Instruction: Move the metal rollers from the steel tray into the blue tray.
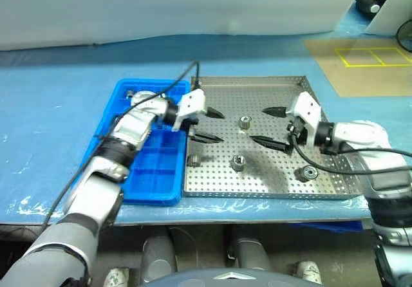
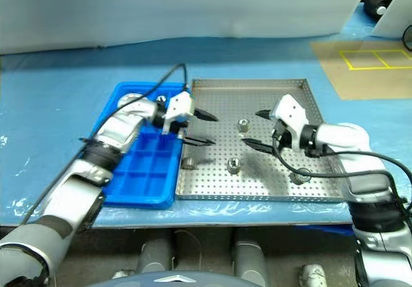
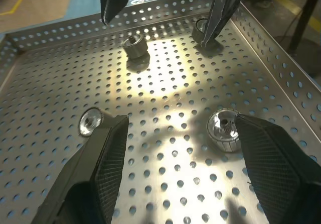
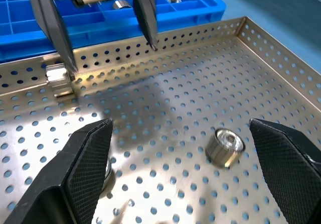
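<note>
Over the steel tray [image 1: 283, 177], beside the blue tray [image 1: 151, 184], both empty grippers hang spread above four loose rollers: left gripper [image 1: 209, 126], right gripper [image 1: 269, 127]. Best practice: lower squarely astride one roller [image 1: 244, 122], then close gently.

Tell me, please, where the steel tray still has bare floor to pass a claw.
The steel tray is bare along its far rim, behind the open left claw and open right claw. It is crowded mid-tray and toward the near rim, where four metal rollers lie scattered between and below the claws.
</note>
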{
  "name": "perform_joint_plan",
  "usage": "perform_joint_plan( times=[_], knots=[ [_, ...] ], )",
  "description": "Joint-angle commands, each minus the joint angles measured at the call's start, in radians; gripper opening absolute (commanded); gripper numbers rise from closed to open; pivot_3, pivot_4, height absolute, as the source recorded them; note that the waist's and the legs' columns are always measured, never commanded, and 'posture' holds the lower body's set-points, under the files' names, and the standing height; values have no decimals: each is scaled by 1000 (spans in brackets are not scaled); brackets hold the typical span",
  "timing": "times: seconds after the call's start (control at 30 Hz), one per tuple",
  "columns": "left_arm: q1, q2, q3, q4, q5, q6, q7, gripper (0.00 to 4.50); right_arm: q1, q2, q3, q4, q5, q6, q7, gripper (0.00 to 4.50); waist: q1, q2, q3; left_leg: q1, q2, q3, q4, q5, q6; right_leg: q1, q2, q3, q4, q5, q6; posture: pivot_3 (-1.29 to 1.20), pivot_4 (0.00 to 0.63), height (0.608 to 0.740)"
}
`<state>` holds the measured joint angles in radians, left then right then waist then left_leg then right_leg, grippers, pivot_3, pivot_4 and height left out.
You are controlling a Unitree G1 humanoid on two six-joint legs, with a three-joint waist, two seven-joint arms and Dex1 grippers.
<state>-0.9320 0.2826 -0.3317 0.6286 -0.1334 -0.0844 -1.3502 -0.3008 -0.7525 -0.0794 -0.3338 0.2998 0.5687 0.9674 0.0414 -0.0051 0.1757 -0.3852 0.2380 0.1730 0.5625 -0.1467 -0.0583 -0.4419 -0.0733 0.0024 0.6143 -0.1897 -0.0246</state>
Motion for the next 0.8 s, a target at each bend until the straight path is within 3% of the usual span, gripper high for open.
perform_joint_plan(
  times=[0.03,0.23,0.57,0.8],
  knots=[
    [-50,-56,-18,88,23,-84,-44,3536,63,-17,-85,-133,43,59,-59,4500,-12,0,0,0,0,0,0,0,1,1,0,0,-2,1,1,-423,150,740],
    [-52,-126,-40,169,57,-147,-116,3536,167,-30,-138,-243,75,123,-124,4500,-42,0,0,0,-1,2,1,-3,6,4,0,1,-8,1,2,-486,150,740],
    [-25,-137,-74,197,112,-186,-181,3536,195,-48,-132,-254,87,125,-165,4500,-55,0,0,0,-1,2,1,-4,6,4,0,1,-8,-1,6,-492,150,740],
    [-18,-171,-88,297,197,-220,-76,3536,213,-52,-122,-247,74,108,-178,4500,-56,0,0,0,-1,2,1,-4,7,4,0,1,-9,1,3,-505,150,740]
  ],
)
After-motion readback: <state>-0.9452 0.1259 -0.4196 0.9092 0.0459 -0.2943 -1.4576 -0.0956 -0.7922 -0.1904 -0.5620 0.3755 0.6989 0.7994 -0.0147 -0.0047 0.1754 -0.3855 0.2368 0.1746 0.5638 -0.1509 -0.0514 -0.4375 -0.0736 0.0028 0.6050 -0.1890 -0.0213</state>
